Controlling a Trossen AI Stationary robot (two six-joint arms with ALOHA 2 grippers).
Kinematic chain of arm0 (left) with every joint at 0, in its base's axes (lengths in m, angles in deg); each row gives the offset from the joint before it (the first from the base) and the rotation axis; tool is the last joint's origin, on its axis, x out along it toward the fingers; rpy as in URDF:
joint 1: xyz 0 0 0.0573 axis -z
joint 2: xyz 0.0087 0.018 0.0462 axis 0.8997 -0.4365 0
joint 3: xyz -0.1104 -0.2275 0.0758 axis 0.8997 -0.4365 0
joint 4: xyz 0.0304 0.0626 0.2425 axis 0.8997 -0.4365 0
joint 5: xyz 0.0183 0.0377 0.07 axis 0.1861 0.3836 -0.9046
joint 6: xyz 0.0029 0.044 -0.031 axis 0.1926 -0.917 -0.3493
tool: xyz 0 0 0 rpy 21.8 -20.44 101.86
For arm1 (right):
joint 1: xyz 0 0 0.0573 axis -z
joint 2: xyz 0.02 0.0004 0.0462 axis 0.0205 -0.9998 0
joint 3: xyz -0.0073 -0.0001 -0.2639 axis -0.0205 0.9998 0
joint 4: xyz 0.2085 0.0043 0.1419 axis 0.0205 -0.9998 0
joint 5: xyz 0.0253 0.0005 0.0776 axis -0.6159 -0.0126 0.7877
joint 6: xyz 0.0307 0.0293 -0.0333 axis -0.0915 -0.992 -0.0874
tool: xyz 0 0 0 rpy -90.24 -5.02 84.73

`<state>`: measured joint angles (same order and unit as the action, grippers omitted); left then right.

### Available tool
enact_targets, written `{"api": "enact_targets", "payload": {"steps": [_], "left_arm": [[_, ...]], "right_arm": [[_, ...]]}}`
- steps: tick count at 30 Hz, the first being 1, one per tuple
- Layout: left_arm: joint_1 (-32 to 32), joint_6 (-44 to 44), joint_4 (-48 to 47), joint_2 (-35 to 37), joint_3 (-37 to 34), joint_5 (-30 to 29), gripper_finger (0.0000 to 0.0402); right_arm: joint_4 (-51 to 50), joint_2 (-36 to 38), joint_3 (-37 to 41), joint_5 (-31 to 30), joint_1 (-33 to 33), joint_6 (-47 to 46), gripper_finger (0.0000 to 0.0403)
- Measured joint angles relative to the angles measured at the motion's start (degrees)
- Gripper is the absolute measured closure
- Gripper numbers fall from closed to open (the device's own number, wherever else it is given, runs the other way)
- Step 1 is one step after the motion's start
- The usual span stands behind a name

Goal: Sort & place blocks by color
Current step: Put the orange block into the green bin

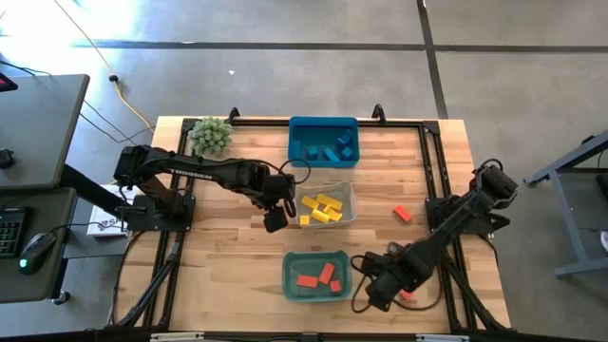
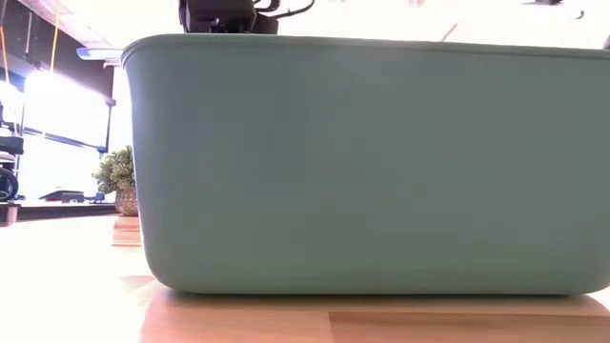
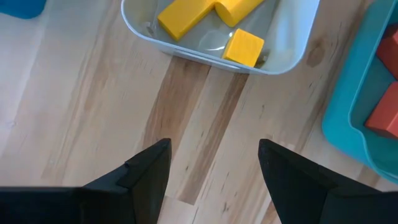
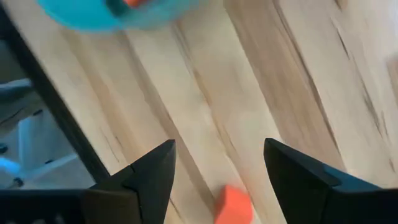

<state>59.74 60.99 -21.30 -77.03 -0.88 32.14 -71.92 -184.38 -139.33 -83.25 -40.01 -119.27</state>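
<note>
Still loose near the desk's right front corner, a small red block (image 4: 233, 204) lies just below the right pincer (image 4: 217, 180), whose fingers are spread and empty. A skewed descent could knock it off the desk's front edge. The left pincer (image 3: 211, 180) waits, spread, beside the clear plastic bin of yellow blocks (image 3: 292, 53).

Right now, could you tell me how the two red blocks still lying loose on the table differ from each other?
The red block on the open table lies well clear of both arms, to the right of the clear bin; the red block by the right gripper sits close under that arm near the table's front edge. The right gripper is open next to the near one; nothing approaches the far one. Both are small, red, and outside the teal bin.
</note>
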Motion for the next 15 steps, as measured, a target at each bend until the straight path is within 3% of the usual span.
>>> {"api": "enact_targets", "payload": {"steps": [8,15], "left_arm": [[0.0,0.0,0.0,0.0,0.0,0.0,0.017],[0.0,0.0,0.0,0.0,0.0,0.0,0.017]], "right_arm": [[-6.8,0.0,0.0,0.2,-4.4,-19.4,0.0171],[-9.2,0.0,0.0,0.4,-7.8,-31.1,0.0171]]}}
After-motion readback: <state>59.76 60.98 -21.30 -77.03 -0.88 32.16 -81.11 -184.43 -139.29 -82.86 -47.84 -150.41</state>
